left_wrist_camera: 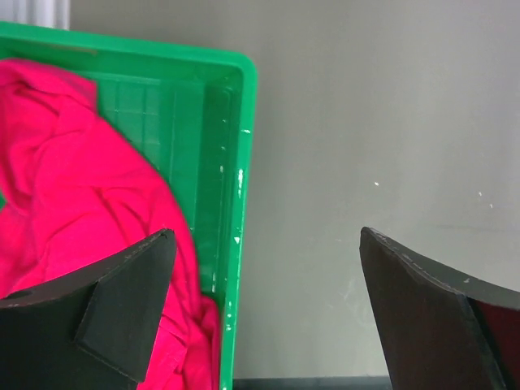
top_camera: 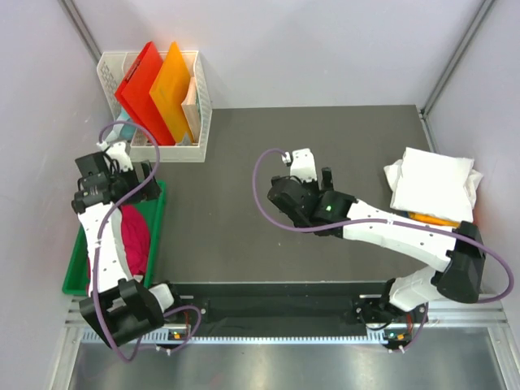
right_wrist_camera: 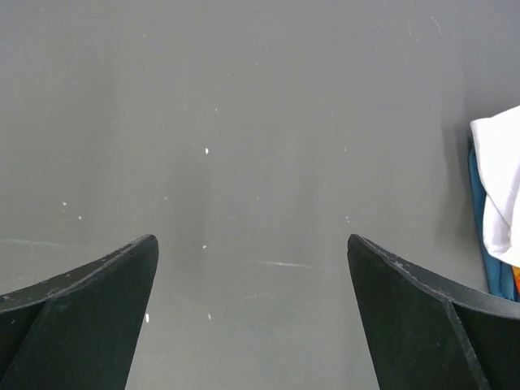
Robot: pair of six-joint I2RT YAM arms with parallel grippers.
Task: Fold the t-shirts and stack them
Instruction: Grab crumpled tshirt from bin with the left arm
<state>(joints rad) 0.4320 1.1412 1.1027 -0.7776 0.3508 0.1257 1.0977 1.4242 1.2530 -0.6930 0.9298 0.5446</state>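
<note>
A crumpled magenta-pink t-shirt (top_camera: 134, 231) lies in a green bin (top_camera: 159, 213) at the left edge of the table. In the left wrist view the pink t-shirt (left_wrist_camera: 73, 195) fills the bin's (left_wrist_camera: 236, 122) left side. My left gripper (top_camera: 138, 171) is open and empty, and in its wrist view (left_wrist_camera: 266, 244) it hangs above the bin's right rim. A stack of folded t-shirts stands at the far right, with a white one (top_camera: 431, 179) on top and an orange one (top_camera: 431, 218) beneath. My right gripper (top_camera: 315, 175) is open and empty over bare table, as its wrist view (right_wrist_camera: 252, 244) shows.
A white basket (top_camera: 203, 106) with stiff red (top_camera: 142, 85) and orange (top_camera: 172, 85) folders stands at the back left. The dark grey table top (top_camera: 244, 211) lies between the bin and the stack. In the right wrist view, white cloth (right_wrist_camera: 500, 187) and a blue edge (right_wrist_camera: 475, 195) show at the right.
</note>
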